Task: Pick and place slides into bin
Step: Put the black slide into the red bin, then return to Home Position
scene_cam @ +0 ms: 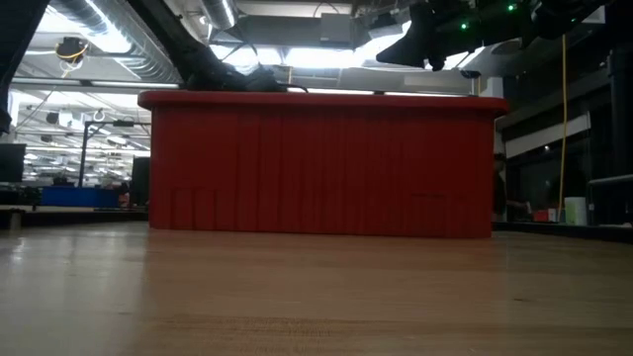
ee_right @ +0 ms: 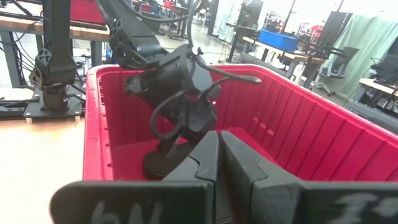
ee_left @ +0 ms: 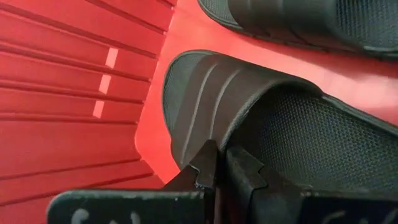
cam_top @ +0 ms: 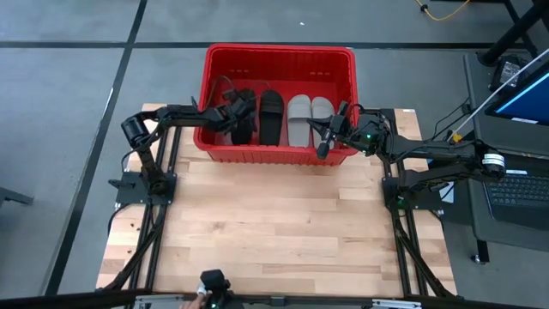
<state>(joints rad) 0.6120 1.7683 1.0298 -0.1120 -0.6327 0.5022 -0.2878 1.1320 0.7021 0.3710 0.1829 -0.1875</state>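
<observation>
All four slides lie in the bin (cam_top: 279,60) at the table's 12 o'clock edge: two black at its 9 o'clock side, two grey (cam_top: 309,118) toward 3 o'clock. The left gripper (ee_left: 219,163), closed, pinches the strap of the leftmost black slide (ee_left: 249,118). If it lifts unopened, that slide may come back out. The right gripper (cam_top: 326,137), closed and empty, hovers over the bin's 4 o'clock rim and could clip it.

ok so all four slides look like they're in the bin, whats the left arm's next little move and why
Probably open the left gripper and lift clear. Its fingers are shut on the strap edge of a black slide that already lies on the floor of the red bin, beside the other black slide and the two grey slides. The right gripper, shut and empty, hangs over the bin's near right rim.
</observation>
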